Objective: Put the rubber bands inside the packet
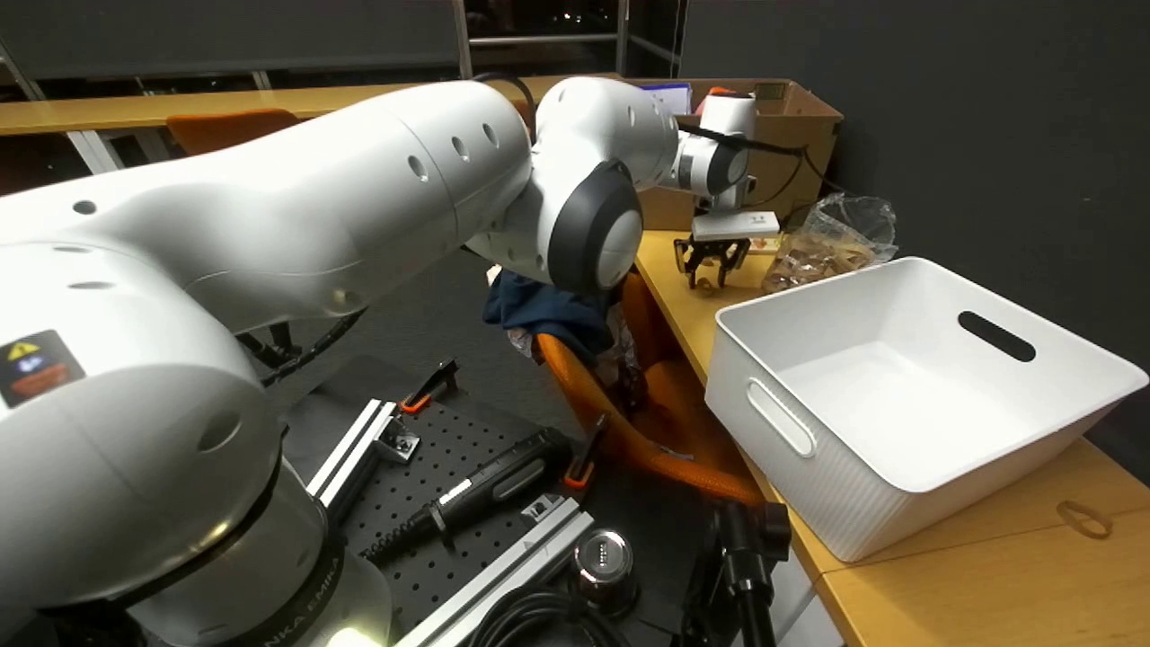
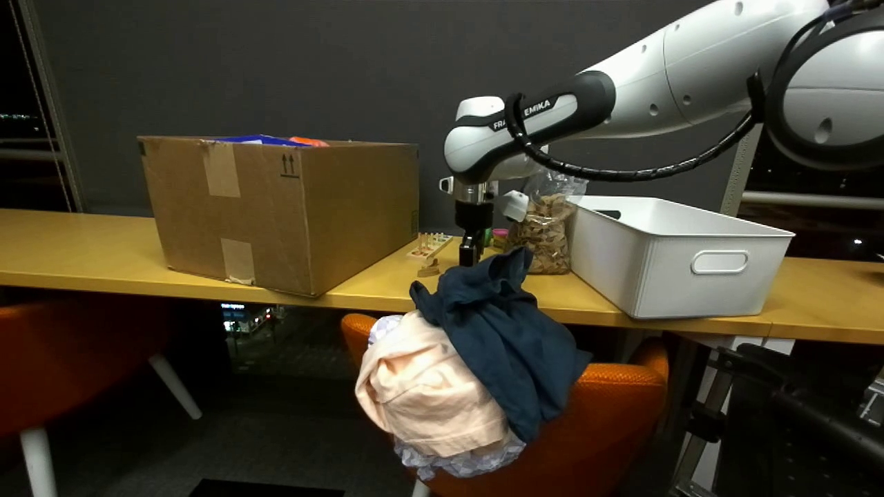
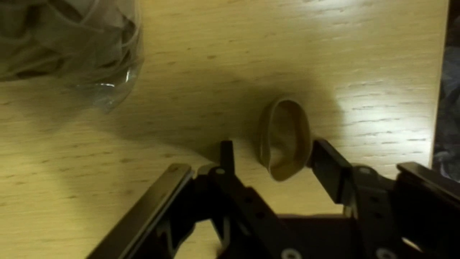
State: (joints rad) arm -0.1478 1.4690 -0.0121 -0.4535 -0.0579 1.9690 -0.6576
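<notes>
A tan rubber band (image 3: 301,136) stands on its edge on the table between my gripper's fingertips (image 3: 272,144) in the wrist view. My gripper is open; the right fingertip is close beside the band, and I cannot tell if it touches. The left fingertip is apart from it. In an exterior view my gripper (image 1: 707,280) is low over the table. The transparent packet (image 3: 72,46), full of tan bands, is at the wrist view's upper left. It shows in both exterior views (image 1: 831,244) (image 2: 544,235). More tan bands (image 2: 429,268) lie near the gripper, and a single band (image 1: 1084,519) lies beyond the tub.
A white tub (image 1: 809,467) stands beside the packet. A cardboard box (image 2: 359,214) stands on the other side. A wooden peg toy (image 2: 429,244) lies near the gripper. A chair with dark blue cloth (image 2: 511,331) stands at the table edge and hides the fingertips there.
</notes>
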